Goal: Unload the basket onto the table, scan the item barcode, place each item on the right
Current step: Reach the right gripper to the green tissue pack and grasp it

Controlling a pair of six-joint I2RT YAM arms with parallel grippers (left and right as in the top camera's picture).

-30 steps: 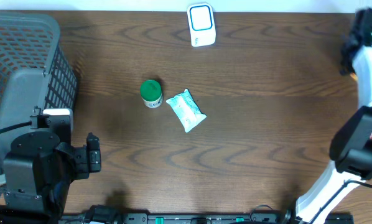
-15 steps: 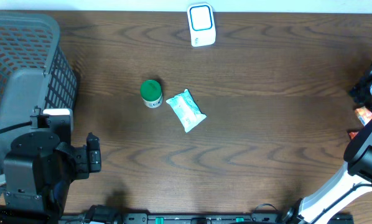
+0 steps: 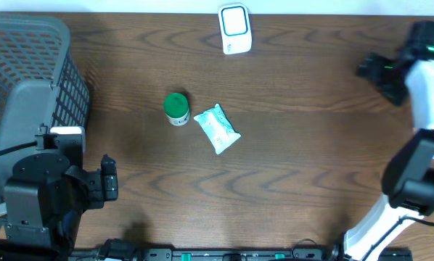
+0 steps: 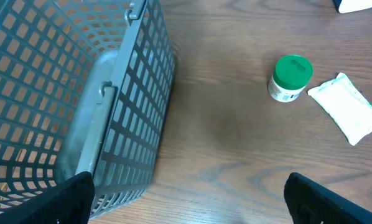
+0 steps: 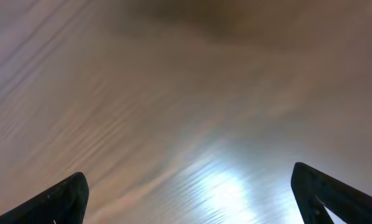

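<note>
Checking both arms: we see each well apart from the items.
Left jaws: wide open, nothing between them. The left arm (image 3: 43, 196) sits at the near-left corner, next to the basket (image 4: 80, 93).
Right jaws: spread wide and empty. The right arm (image 3: 429, 87) reaches over bare wood at the far right of the desk (image 3: 311, 159). Its wrist view is blurred.
Bottle: the green-capped bottle (image 3: 176, 109) stands upright, left of the desk's centre.
Packet: the white-teal packet (image 3: 217, 128) lies flat just right of the bottle. We cannot tell if they touch.
Scanner: the white scanner (image 3: 234, 29) with a blue face sits at the far edge, well apart from both items.
</note>
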